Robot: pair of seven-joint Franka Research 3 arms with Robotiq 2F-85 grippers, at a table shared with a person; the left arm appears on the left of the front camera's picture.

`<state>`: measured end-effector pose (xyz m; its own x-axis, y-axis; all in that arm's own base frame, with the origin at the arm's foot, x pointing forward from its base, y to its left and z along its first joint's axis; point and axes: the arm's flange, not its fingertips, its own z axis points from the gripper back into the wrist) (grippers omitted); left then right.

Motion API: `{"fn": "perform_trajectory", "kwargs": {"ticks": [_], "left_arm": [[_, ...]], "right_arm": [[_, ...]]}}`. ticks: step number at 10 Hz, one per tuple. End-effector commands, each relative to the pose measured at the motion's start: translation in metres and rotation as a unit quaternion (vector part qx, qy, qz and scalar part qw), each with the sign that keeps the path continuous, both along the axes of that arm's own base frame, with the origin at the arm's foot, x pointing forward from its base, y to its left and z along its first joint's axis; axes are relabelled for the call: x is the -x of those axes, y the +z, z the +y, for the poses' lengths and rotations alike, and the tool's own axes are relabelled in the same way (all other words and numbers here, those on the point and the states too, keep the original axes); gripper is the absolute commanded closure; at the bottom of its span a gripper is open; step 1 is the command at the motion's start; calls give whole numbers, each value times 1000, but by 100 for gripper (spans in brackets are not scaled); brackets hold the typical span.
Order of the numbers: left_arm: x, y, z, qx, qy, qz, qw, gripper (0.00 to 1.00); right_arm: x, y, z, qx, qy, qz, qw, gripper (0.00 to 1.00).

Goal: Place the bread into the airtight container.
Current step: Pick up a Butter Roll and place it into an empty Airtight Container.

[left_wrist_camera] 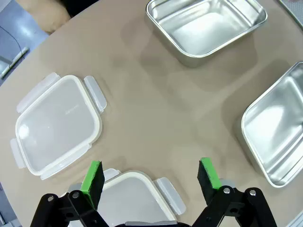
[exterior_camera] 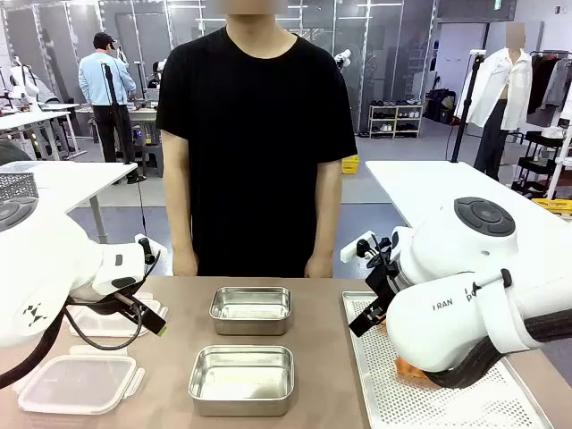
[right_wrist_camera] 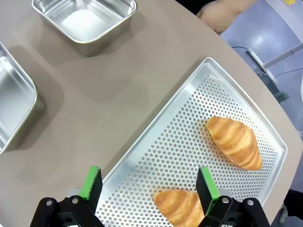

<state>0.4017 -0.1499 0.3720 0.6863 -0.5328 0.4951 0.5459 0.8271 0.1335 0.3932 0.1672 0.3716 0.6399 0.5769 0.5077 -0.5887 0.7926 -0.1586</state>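
Your left gripper (left_wrist_camera: 150, 175) hangs above plastic lids (left_wrist_camera: 57, 124), near left, jaws apart, empty. Your right gripper (right_wrist_camera: 149, 182) hangs above tray (right_wrist_camera: 189, 118), near right, jaws apart, empty; bread (right_wrist_camera: 235, 142), two pieces, lies on tray under it. Bare table (right_wrist_camera: 109, 94) between tray edge and two metal containers (exterior_camera: 241, 374) in middle. On right arm (exterior_camera: 465, 313), letters "FRAN". At far side, person (exterior_camera: 255, 134) stands.

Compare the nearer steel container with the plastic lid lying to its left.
The steel container is shiny, opaque metal, while the plastic lid is cloudy white and translucent. The steel container has raised walls around a hollow, whereas the plastic lid lies flat. The plastic lid carries locking flaps on its edges, but the steel container's rim is plain. Both are rounded rectangles resting on the table, with nothing in or on them.
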Motion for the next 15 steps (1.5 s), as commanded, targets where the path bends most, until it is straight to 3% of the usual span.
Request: {"fn": "perform_trajectory", "kwargs": {"ticks": [1, 10, 13, 15], "left_arm": [[0, 0, 0, 0, 0, 0, 1000, 0], [0, 0, 0, 0, 0, 0, 1000, 0], [0, 117, 18, 65, -4, 21, 998, 0], [17, 209, 44, 103, -12, 34, 994, 0]], "right_arm": [[0, 0, 0, 0, 0, 0, 1000, 0], [0, 0, 0, 1, 1, 0, 1000, 0], [-4, 116, -35, -17, 2, 1, 1000, 0], [15, 205, -66, -40, 19, 1, 999, 0]]}}
